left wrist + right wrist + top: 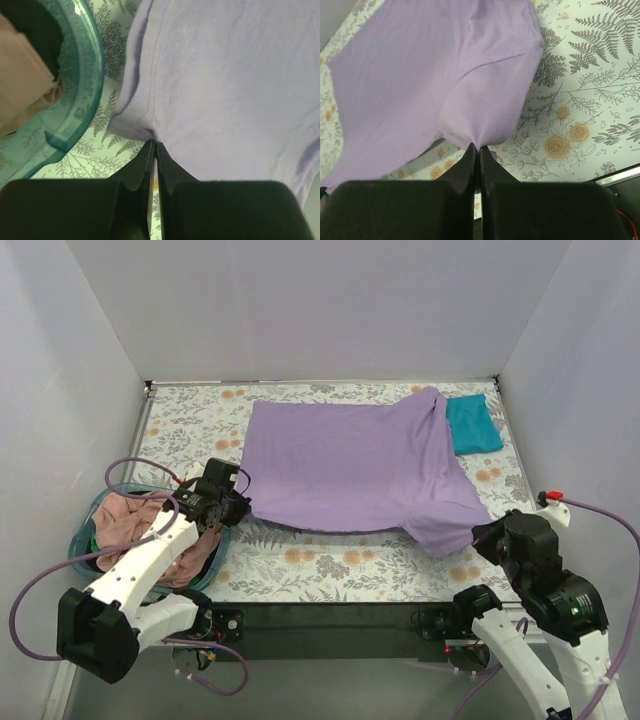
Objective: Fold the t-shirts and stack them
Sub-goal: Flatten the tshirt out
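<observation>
The lavender t-shirt [350, 465] lies spread over the middle of the bench [330, 565]. The left pincer [154, 146] is pressed together on the cloth at the near corner, at about 8 o'clock of the shirt, just beside the teal basket [85, 540]. The right pincer [476, 148] pinches the other near corner, at about 4 o'clock. I think the step in hand is the first fold, which carries the near edge toward 12 o'clock. To do it well, both arms should rise together and travel at equal speed, so that the edge between them is straight and has no slack. The cloth at 4 o'clock looks bunched, so a small pull outward first may help. The folded teal t-shirt [472, 424] at 2 o'clock lies against the lavender one and should not be dragged. The pink t-shirts [125, 522] wait in the basket.
</observation>
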Motion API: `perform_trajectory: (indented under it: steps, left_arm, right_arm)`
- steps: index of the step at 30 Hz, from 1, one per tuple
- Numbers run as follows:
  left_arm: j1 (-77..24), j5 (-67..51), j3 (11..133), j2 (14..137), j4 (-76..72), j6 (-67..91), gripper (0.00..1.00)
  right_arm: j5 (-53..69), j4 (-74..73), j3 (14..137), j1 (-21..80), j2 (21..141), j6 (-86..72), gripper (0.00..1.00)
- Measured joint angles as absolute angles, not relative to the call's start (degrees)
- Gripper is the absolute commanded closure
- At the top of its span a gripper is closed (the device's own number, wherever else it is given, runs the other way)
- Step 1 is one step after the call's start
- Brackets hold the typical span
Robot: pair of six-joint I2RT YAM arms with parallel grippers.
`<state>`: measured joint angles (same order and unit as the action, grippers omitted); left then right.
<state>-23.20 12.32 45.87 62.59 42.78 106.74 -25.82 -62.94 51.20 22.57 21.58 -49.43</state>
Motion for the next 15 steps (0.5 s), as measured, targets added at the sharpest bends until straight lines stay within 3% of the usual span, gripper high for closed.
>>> perform_trajectory:
  steps: [9, 15]
  left_arm:
    - [-23.75, 10.48, 43.55, 55.13, 46.63, 106.74, 1.0]
    - [-23.75, 9.47, 43.66, 59.64, 45.32, 105.86, 1.0]
  right_arm:
    - [-25.52, -68.01, 54.11, 22.57, 18.85, -49.8, 0.99]
    - [-27.0, -67.44, 53.71, 22.57, 23.35, -48.95, 0.99]
